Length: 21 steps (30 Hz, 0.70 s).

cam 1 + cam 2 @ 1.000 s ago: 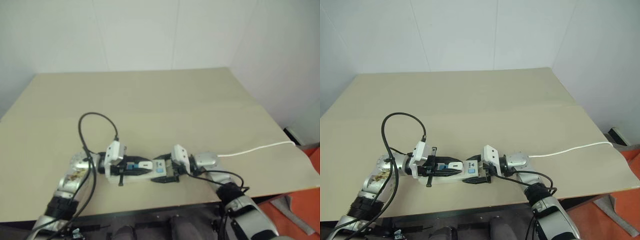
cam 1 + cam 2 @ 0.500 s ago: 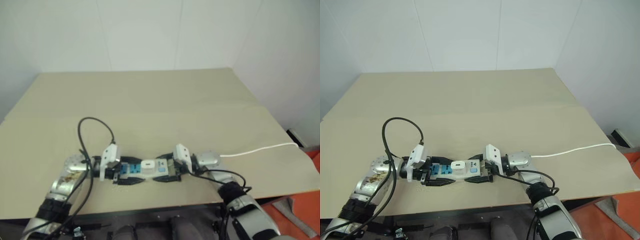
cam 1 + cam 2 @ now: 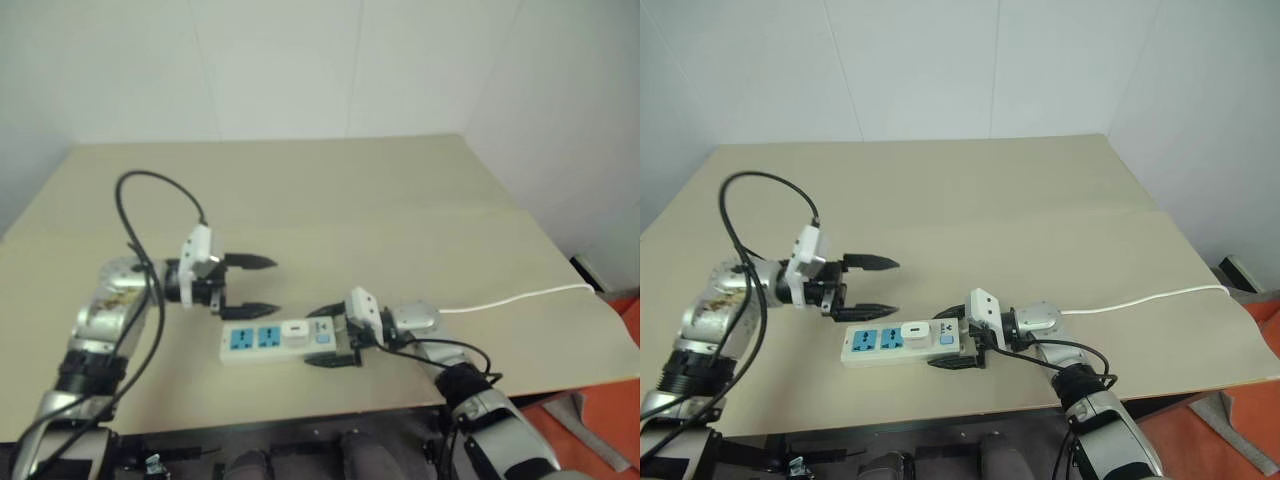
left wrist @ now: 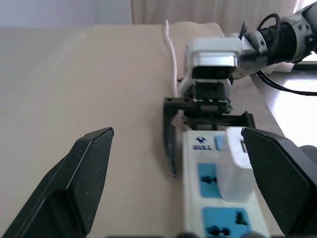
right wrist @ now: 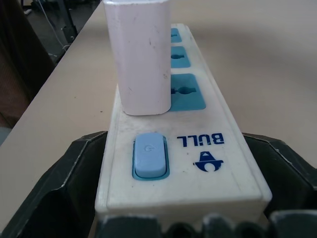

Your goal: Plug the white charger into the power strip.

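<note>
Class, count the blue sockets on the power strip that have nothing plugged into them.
2. Both free sockets lie side by side at the power strip's end toward the left gripper; the white charger fills the socket nearest the switch.

We cannot see the white charger's [image 5: 140, 57] prongs; its top is cut off, but the power strip's [image 4: 220, 191] near end is in the frame.

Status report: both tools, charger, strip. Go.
Left tool open, clear above the table. Right tool clamped on power strip at its switch end. White charger upright in socket nearest switch. Nothing in the way.
</note>
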Each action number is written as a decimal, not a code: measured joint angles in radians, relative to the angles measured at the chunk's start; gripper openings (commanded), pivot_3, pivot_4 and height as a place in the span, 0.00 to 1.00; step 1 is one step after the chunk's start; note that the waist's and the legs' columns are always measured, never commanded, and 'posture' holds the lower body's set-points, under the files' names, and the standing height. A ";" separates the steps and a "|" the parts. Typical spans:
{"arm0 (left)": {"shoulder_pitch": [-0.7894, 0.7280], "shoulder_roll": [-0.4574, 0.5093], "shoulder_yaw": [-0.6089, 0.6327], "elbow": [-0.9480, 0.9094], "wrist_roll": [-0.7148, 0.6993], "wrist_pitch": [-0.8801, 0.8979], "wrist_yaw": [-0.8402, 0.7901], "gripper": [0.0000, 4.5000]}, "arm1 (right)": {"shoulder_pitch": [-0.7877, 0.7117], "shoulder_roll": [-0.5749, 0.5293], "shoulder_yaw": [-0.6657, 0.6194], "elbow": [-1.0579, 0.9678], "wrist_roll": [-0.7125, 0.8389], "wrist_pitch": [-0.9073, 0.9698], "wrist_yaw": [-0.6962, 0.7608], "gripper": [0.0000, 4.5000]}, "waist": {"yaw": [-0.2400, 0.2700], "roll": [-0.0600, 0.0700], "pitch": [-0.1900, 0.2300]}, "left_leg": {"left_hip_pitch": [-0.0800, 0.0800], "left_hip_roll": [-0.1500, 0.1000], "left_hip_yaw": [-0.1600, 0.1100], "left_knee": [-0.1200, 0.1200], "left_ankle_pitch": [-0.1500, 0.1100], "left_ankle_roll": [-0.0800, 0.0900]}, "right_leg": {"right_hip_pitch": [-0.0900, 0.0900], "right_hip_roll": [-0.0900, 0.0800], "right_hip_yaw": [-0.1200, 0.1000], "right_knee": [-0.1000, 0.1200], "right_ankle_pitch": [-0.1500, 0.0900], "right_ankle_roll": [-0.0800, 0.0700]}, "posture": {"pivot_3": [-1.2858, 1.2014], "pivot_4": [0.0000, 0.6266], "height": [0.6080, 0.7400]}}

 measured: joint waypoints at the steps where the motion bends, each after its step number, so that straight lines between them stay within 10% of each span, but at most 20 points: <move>1: -0.010 0.008 0.000 0.005 0.002 0.000 -0.003 1.00 | 0.003 -0.002 0.000 -0.008 -0.003 -0.001 -0.005 1.00 | 0.000 0.000 0.000 | -0.001 0.000 0.000 0.000 0.000 0.000 | 0.000 0.000 0.000 0.000 0.000 0.000 | 0.52 0.24 1.00; 21: -0.075 0.161 0.043 0.134 0.042 -0.004 -0.078 1.00 | 0.209 -0.403 -0.244 -0.459 0.099 0.158 -0.074 1.00 | 0.039 0.001 0.001 | -0.021 0.000 0.000 0.000 0.000 0.000 | -0.017 -0.001 -0.002 -0.006 0.002 0.004 | 0.52 0.24 1.00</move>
